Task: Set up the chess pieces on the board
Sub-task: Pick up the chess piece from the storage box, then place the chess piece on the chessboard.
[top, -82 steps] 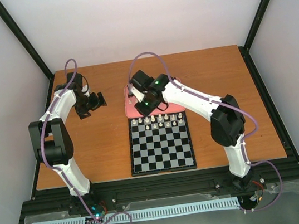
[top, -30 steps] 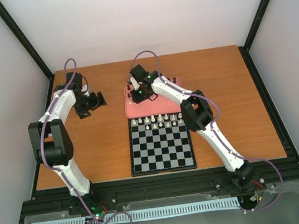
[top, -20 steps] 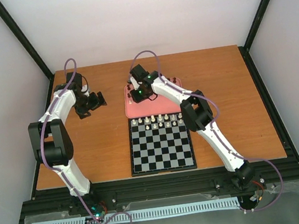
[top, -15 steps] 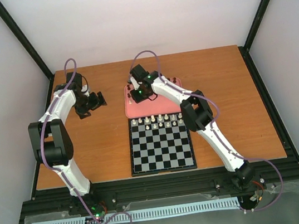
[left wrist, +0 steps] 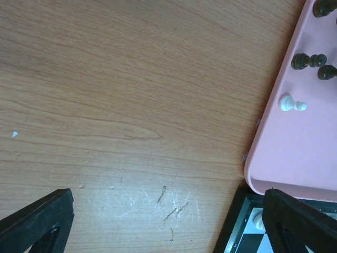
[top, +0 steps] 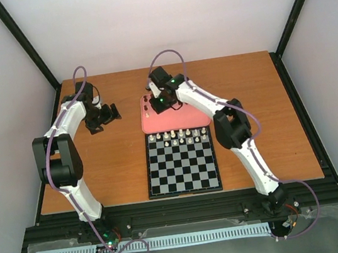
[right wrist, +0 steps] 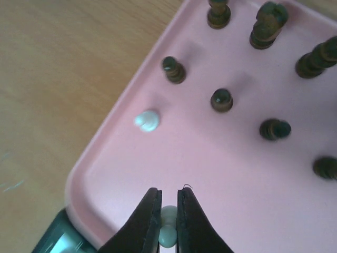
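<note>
My right gripper (right wrist: 168, 197) is shut on a cream-white chess piece (right wrist: 168, 224) and holds it above the pink tray (right wrist: 231, 174). In the top view it (top: 152, 108) hangs over the tray's left part. Another cream-white piece (right wrist: 147, 120) and several dark pieces (right wrist: 221, 99) stand in the tray. The checkered board (top: 182, 162) lies in front of the tray, with a row of cream-white pieces (top: 177, 136) along its far edge. My left gripper (top: 111, 114) is open and empty over bare table left of the tray; its black fingers (left wrist: 37, 219) show at the bottom corners.
The pink tray (top: 174, 120) touches the board's far edge. In the left wrist view the tray's corner (left wrist: 274, 158) and the board's corner (left wrist: 237, 232) are at the right. Black frame posts stand at the table's back corners.
My right gripper closed on a cream-white piece in the tray and has lifted it. The right arm's elbow swung left. The left arm has not moved.
</note>
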Robot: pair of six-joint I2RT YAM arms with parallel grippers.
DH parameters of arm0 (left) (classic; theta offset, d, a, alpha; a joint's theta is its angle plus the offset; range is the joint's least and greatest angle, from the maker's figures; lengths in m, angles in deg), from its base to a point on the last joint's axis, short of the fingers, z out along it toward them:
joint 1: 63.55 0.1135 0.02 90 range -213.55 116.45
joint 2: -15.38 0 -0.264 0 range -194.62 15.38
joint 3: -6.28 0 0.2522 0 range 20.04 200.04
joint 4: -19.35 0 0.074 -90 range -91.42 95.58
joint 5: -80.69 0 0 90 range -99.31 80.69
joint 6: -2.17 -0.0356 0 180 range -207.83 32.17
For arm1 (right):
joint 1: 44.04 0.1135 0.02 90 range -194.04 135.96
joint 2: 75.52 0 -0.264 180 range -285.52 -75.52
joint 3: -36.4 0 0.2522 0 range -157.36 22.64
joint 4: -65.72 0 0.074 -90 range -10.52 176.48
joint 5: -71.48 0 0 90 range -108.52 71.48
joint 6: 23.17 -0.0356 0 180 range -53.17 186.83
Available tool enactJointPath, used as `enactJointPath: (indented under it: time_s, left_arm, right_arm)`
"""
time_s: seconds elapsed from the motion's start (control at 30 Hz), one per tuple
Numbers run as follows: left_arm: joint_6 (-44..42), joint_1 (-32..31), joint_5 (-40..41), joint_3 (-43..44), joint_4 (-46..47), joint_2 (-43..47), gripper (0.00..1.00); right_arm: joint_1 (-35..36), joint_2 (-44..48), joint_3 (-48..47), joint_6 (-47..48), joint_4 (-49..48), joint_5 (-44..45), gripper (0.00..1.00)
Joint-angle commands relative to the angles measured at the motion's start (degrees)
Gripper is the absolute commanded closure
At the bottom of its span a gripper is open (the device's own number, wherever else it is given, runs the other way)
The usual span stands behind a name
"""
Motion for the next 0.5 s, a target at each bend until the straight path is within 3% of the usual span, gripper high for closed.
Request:
enactJointPath:
  time_s: [0.0, 0.47]
  left_arm:
    - [0.4, -0.1, 0.1, 2.9, -0.2, -0.3, 0.0]
    - [0.5, -0.1, 0.8, 0.8, 0.6, 1.4, 0.0]
  right_arm:
    - [2.4, 13.5, 8.8, 2.6, 0.0, -0.9, 0.94]
    - [11.6, 26.4, 34.5, 3.5, -7.3, 1.9, 0.94]
